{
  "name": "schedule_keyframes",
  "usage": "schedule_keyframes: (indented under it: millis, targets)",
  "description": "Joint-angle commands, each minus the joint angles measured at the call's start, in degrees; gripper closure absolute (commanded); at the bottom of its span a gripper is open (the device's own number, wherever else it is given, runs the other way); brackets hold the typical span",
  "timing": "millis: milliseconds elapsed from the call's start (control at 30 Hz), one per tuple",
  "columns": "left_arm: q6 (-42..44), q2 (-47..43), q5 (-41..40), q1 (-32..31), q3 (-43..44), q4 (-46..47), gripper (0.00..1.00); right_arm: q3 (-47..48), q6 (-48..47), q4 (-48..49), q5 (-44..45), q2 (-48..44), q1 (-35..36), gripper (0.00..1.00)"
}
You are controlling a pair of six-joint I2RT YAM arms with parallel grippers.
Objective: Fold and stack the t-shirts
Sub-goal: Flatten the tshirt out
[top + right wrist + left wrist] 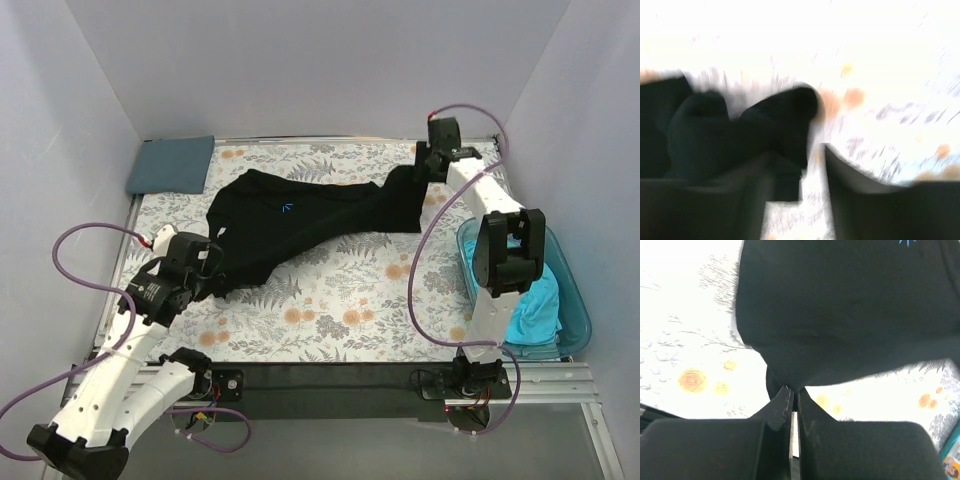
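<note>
Now the left claw (794, 391) is clamped on the black t-shirt (300, 215) near the left edge of the worktop (330, 310); the right claw (812, 150), at the far right corner, stands apart.

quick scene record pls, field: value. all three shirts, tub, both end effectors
black t-shirt: unfolded, crumpled, stretched across the table cloth
slate blue-grey t-shirt: folded, far left corner
turquoise t-shirt: bunched inside the tub, right side
left end effector: shut on the black t-shirt's near-left edge
right end effector: at the black t-shirt's far right end; fingers apart, wrist view blurred, contact unclear
progress: one shirt folded, nothing stacked on it
</note>
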Motion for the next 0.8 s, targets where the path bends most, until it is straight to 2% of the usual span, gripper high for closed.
schedule_keyframes:
  millis: [0,33,100,233,300,400,533,767]
  targets:
    - [1.6,1.7,3.1,0.1,-1.4,3.7,1.00,13.3,-3.4,-6.0,3.4,4.1,-1.5,0.50]
    - [1.8,1.9,3.8,0.1,-2.0,5.0,1.00,14.1,-3.3,-6.7,2.0,4.2,-1.1,0.42]
    - [1.7,2.0,5.9,0.1,-2.7,6.5,1.00,11.7,-3.1,-6.6,-1.1,1.9,-0.6,0.39]
    - [1.8,2.4,8.2,0.1,-4.4,10.3,1.00,0.4,-1.8,-5.3,-5.2,-3.2,-0.3,0.41]
    - [2.3,2.8,8.5,0.1,-4.9,10.9,1.00,-7.4,-1.1,-1.6,-9.1,-6.7,-0.3,0.42]
    - [2.9,3.4,8.5,0.1,-4.9,11.6,1.00,-13.4,-0.4,1.9,-10.8,-8.5,-0.3,0.45]
    - [3.0,3.0,8.3,0.1,-4.9,11.8,1.00,-13.9,-0.4,4.9,-10.7,-6.8,-0.2,0.46]
    - [2.2,1.7,8.2,0.1,-5.9,11.4,1.00,-8.7,1.2,8.4,-9.0,0.7,-0.3,0.46]
